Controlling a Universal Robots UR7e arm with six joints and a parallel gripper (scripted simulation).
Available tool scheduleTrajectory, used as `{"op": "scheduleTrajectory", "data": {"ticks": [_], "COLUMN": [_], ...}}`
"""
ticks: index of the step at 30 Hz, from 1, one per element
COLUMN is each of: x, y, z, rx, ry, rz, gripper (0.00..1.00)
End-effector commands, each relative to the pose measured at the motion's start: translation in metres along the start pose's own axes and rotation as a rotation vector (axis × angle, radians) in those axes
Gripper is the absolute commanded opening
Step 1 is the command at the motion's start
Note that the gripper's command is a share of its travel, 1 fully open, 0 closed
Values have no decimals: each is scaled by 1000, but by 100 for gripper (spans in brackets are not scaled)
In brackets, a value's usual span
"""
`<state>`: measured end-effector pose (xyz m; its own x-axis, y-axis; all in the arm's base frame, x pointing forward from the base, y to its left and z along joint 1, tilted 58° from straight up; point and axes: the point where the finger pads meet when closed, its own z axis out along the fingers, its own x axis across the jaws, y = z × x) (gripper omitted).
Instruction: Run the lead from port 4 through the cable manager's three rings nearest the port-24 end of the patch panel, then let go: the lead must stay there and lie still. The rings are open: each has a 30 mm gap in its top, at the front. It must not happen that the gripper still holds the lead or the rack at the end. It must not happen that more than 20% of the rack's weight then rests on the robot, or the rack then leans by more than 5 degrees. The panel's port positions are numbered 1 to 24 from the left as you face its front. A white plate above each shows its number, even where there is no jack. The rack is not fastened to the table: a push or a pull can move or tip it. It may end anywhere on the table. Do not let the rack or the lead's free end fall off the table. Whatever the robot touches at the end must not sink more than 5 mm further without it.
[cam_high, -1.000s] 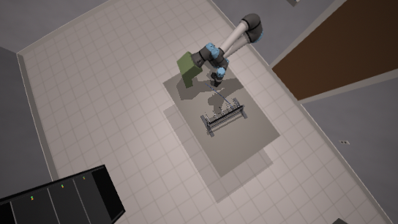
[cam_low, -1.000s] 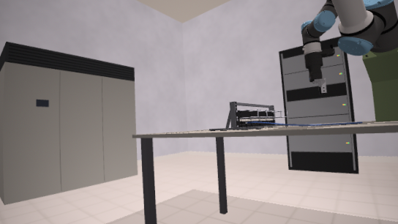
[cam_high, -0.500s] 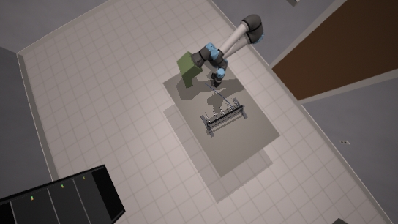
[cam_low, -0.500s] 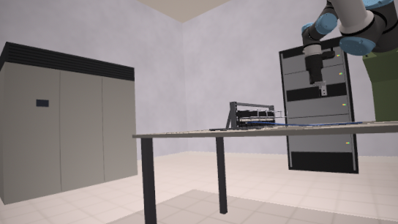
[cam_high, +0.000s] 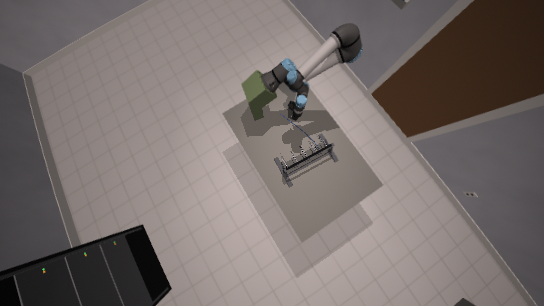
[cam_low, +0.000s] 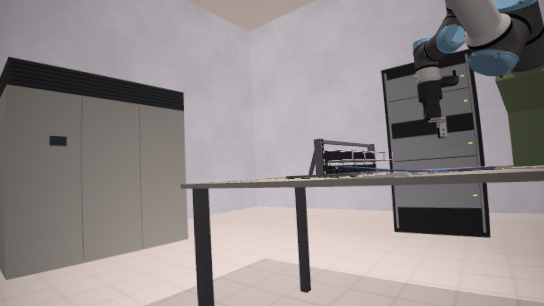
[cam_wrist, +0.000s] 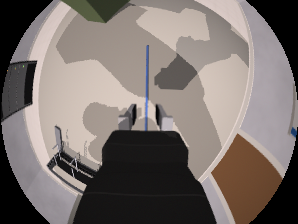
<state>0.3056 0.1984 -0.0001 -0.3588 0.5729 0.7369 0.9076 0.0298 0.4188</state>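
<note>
A dark equipment cabinet (cam_high: 95, 280) (cam_low: 430, 185) (cam_wrist: 25, 95) stands beyond one long table edge (cam_high: 260, 178). A brown door (cam_high: 450, 65) (cam_wrist: 250, 170) is located beyond the opposite edge.

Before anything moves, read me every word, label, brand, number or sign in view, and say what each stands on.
No text is legible.
Patch panel, in the rack: too small to read; no port number can be made out.
Cabinet display: dark, nothing readable.
Arm: no readable brand.

The grey table (cam_high: 332, 200) (cam_low: 240, 183) carries the rack (cam_high: 334, 156) (cam_low: 318, 157) (cam_wrist: 75, 188) and, apparently, the blue lead (cam_high: 306, 135) (cam_low: 420, 171) (cam_wrist: 147, 75)
</note>
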Motion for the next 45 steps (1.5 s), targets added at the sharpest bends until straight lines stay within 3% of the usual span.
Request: {"op": "scheduleTrajectory", "data": {"ticks": [1,45], "x": [0,0], "y": [0,0], "z": [9,81], "rx": [0,0], "ry": [0,0], "rz": [0,0], "gripper": [67,67]}}
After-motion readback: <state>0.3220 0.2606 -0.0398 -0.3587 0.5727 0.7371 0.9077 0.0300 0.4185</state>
